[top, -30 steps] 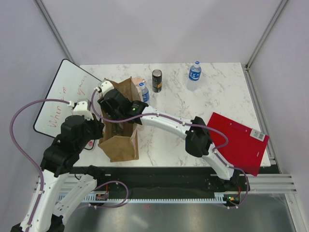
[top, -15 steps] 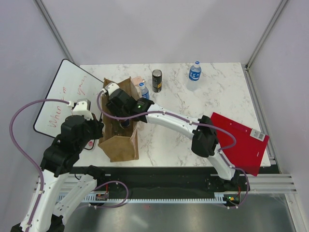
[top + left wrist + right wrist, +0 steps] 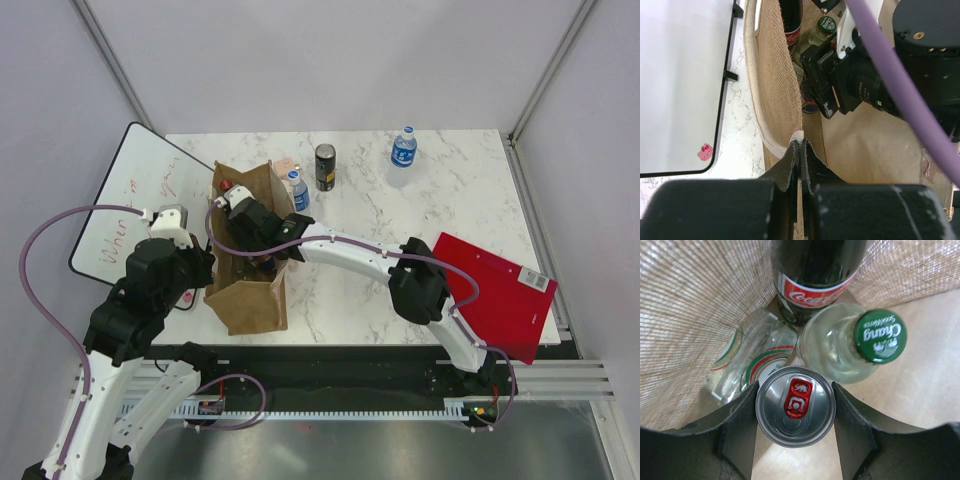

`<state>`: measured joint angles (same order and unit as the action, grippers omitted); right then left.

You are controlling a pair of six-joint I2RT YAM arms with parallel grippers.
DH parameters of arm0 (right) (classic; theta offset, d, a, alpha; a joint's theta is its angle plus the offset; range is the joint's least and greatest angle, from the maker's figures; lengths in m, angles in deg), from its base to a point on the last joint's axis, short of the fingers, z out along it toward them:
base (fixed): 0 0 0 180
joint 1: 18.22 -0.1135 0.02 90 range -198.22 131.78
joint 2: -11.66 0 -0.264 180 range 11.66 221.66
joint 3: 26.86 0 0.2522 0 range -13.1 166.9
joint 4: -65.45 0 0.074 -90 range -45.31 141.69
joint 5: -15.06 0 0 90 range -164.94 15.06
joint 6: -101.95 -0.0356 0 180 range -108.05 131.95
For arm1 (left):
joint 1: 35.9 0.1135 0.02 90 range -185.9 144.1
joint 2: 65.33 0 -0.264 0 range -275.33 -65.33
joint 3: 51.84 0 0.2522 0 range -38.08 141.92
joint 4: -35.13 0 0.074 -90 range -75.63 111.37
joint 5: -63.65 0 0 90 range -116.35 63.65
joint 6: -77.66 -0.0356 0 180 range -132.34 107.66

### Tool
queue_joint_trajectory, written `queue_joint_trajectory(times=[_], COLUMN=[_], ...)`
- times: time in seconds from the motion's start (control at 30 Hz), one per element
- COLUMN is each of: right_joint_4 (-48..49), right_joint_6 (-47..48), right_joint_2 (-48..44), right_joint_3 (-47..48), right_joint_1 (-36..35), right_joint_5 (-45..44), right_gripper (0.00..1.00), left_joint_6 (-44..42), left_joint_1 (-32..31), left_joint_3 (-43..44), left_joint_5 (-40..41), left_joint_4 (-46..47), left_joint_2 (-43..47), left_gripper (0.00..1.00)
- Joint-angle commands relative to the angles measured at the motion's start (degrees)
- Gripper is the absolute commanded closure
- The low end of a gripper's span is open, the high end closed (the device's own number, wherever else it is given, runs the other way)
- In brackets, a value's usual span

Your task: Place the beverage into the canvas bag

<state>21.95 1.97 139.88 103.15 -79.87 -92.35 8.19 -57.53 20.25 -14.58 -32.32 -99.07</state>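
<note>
Inside canvas bag (image 3: 687, 305): right gripper (image 3: 795, 410) clamps silver can (image 3: 796, 415) beside cola bottle (image 3: 812, 285) and green-capped bottle (image 3: 880, 336); left gripper (image 3: 799, 150) pinched shut on bag rim.

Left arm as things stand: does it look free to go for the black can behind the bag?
Probably not. The left gripper is pinched shut on the rim of the canvas bag, and the right arm lies between it and the black can.

bottles (image 3: 840, 347) just beside can (image 3: 795, 406) inside canvas bag (image 3: 685, 300)
</note>
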Motion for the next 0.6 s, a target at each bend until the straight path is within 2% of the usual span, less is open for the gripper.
queue_joint_trajectory(times=[0.0,0.1,0.23,0.27,0.43,0.57], right_joint_4=[7.15,7.67,7.59,7.59,6.01,4.08], right_joint_6=[-0.13,-0.13,-0.57,-0.92,-1.27,-2.15], right_joint_2=[-1.4,-2.1,-3.59,-4.46,-7.63,-10.44], right_joint_3=[-2.07,-3.57,-5.06,-5.24,-5.16,-5.42], right_joint_1=[0.21,0.21,0.12,0.21,0.12,0.12], right_joint_5=[-4.29,-4.83,-5.18,-5.27,-4.13,-2.19], right_gripper=[0.68,0.61,0.41,0.39,0.29,0.21], left_joint_6=[1.35,1.26,1.35,1.35,1.35,1.44], left_joint_1=[-0.08,-0.08,-0.08,-0.08,-0.08,-0.08], left_joint_3=[1.18,1.09,0.91,0.83,0.91,1.18], left_joint_5=[-0.17,-0.08,-0.43,-0.43,-0.17,-0.26], left_joint_4=[0.96,0.87,0.87,0.87,0.96,0.87], left_joint_2=[0.51,0.51,0.43,0.25,0.25,0.16], left_gripper=[0.98,0.98,0.98,0.97,0.8,0.72])
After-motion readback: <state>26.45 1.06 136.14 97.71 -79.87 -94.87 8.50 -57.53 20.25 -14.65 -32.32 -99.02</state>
